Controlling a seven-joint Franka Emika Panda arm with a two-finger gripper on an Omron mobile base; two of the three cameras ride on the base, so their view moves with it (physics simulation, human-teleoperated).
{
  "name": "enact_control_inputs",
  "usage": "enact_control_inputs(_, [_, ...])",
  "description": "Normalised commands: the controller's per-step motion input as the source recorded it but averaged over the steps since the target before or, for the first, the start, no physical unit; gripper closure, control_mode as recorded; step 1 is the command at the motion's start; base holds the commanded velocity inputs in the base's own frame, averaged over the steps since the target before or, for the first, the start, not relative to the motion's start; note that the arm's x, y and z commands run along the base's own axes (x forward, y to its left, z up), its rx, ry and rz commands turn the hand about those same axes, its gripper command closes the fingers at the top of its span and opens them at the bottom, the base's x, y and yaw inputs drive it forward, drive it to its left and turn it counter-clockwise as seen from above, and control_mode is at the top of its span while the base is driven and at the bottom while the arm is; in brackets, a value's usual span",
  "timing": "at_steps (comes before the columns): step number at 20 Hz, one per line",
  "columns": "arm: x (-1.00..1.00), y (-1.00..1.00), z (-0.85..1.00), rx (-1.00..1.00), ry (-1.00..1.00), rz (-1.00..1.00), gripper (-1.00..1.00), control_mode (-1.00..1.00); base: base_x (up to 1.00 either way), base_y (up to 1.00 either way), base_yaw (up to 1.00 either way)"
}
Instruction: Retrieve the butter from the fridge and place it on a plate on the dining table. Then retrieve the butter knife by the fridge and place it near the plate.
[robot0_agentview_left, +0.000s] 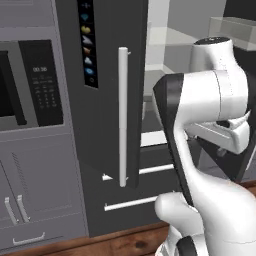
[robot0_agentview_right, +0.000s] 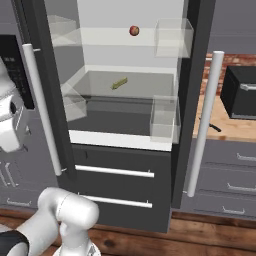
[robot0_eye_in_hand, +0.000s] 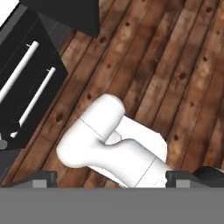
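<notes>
- While both doors of the tall dark grey-black fridge (robot0_agentview_right: 125, 165) stand open, the small yellowish-olive butter stick (robot0_agentview_right: 119, 83) lies on a clear inner shelf, below the small red ball (robot0_agentview_right: 134, 31)
- Two-finger gripper (robot0_eye_in_hand: 111, 178): jaws spread wide, holding nothing, aimed down at brown wood-plank floor (robot0_eye_in_hand: 175, 65)
- Slim dark butter knife (robot0_agentview_right: 212, 125) on light wood counter (robot0_agentview_right: 235, 131) right of the fridge, near a black box (robot0_agentview_right: 241, 92)

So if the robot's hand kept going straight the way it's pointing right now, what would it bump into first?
The end effector, open and holding nothing, points down. Straight ahead in the hand view lies the robot's own white body, so it would probably meet that first, and the brown wooden floor beyond it. Depth is hard to judge here.
</notes>
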Motion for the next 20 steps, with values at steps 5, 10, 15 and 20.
enact_control_inputs(5, [0.49,-0.78,0.0,0.65,0.0,0.17,-1.0,-1.0,0.0,0.0,0.0])
enact_control_inputs(10, [0.92,-0.16,-0.21,0.39,0.0,0.14,-1.0,-1.0,0.0,0.0,0.0])
enact_control_inputs(15, [0.97,0.07,-0.33,0.33,0.0,0.21,-1.0,-1.0,0.0,0.0,0.0])
enact_control_inputs(20, [0.73,0.02,-0.32,0.1,-0.02,0.12,-1.0,-1.0,0.0,0.0,0.0])
